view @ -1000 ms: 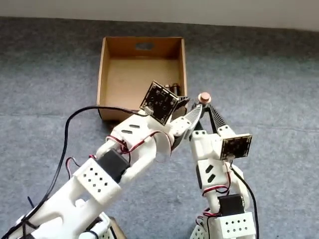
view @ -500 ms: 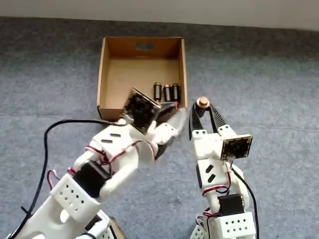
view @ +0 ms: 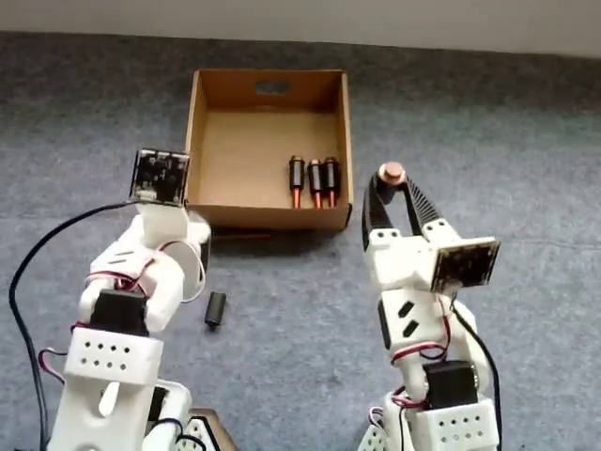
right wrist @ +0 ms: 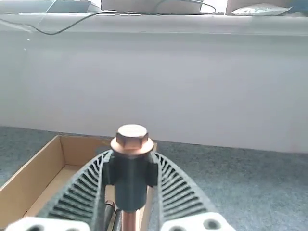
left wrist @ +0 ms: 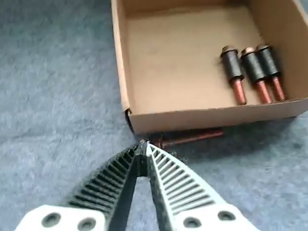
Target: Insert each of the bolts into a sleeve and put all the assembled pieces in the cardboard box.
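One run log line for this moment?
box: three assembled pieces | right fingers: hold sleeved bolt | left fingers: shut, empty | carpet: loose bolt, loose sleeve

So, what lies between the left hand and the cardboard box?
One bare bolt, lying on the carpet along the front wall of the cardboard box, just past the left hand; the left wrist view shows it.

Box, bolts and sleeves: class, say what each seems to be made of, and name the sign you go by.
The box: brown cardboard, matte, with thin raw-edged walls. The bolts: likely metal with a copper-coloured finish; the hexagonal head gleams. The sleeves: black and dull, perhaps plastic or rubber; the look leaves it open.
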